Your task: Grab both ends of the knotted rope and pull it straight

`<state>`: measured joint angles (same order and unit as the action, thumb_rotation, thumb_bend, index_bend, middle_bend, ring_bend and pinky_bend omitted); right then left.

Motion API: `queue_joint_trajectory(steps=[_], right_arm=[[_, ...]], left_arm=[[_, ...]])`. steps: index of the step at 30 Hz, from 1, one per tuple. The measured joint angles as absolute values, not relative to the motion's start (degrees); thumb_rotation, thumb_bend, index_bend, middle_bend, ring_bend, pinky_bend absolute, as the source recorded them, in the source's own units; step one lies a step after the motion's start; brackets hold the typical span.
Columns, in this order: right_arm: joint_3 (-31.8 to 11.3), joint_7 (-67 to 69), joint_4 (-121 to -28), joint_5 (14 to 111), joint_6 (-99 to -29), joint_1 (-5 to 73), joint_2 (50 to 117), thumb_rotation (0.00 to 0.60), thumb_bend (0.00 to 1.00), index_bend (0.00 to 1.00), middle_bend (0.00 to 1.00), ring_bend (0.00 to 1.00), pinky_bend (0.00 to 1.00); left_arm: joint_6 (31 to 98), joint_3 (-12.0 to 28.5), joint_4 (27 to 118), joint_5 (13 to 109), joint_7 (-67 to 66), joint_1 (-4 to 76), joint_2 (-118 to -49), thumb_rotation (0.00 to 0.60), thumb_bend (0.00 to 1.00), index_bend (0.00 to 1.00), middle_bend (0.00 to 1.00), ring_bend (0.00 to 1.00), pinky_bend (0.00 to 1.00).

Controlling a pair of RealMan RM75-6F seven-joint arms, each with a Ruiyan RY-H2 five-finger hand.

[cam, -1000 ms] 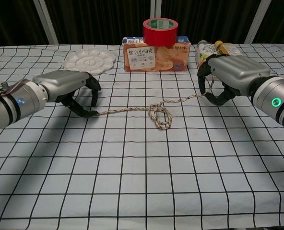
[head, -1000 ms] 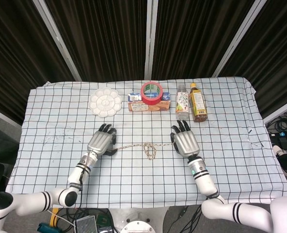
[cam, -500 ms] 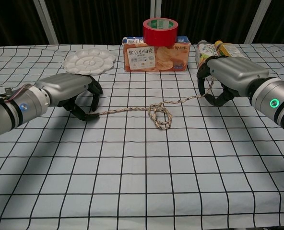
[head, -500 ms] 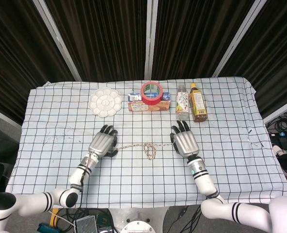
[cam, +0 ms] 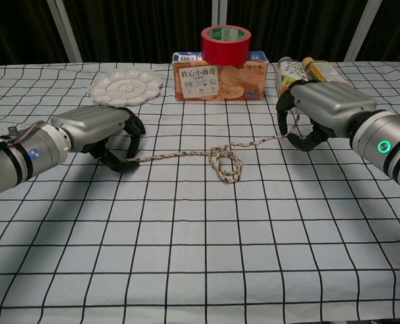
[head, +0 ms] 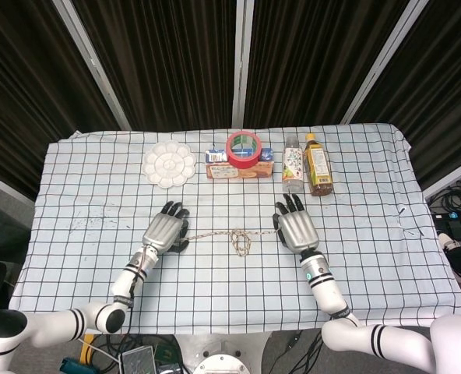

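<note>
Both ends look grabbed, pull not finished. Rope [cam: 207,154] lies on the checked cloth [cam: 186,256] mid-table, between the two hands, knot [cam: 228,164] still a loose tangle near the middle, slightly toward the right hand. Left stretch from the knot runs nearly flat and straight; right stretch rises to the right hand, so that end is lifted off the cloth.

Left hand [cam: 98,129] sits palm-down at the rope's left end, fingers curled down, thumb and fingertips [cam: 126,164] meeting where the rope ends. Looks like a pinch on the end; the contact itself is small, so that's a judgement. Right hand [cam: 319,108] likewise palm-down, fingers curled over, rope end running up into the curled fingers [cam: 282,115]. Reads as held. Head view agrees: left hand [head: 163,231] and right hand [head: 295,227] at either end of the rope [head: 219,235], knot [head: 241,242] between.

Left to do: move the hands apart until the knot pulls out or the rope goes taut and straight. Risk, judged: thin rope may slip from the fingertip pinches under tension.

Further back, none touching the rope: paint palette [cam: 126,86] behind the left hand, cracker box [cam: 220,75] centre-back with red tape roll [cam: 226,38] on top, two bottles [cam: 301,67] lying just behind the right hand. Bottles are nearest to trouble; an outward pull should clear them, a backward drift of the right hand may not. Sideways room on both sides looks ample.
</note>
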<state>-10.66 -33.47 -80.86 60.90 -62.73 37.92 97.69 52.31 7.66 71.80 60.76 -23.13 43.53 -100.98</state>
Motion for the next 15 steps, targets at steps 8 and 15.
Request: queue_joint_trajectory(steps=[8, 15], right_arm=[[-10.6, -33.4, -80.6, 60.6, -62.6, 37.9, 97.9, 0.600, 0.62, 0.65, 0.20, 0.00, 0.00], [-10.7, -33.5, -80.5, 60.5, -62.6, 38.1, 97.9, 0.600, 0.62, 0.65, 0.20, 0.00, 0.00]], left_arm=[[51.9, 7.6, 71.7, 61.4, -22.8, 43.6, -100.9, 0.526, 0.34, 0.57, 0.17, 0.05, 0.00], [51.5, 7.6, 71.6, 62.0, -21.8, 43.5, -100.9, 0.525, 0.40, 0.60, 0.18, 0.05, 0.00]])
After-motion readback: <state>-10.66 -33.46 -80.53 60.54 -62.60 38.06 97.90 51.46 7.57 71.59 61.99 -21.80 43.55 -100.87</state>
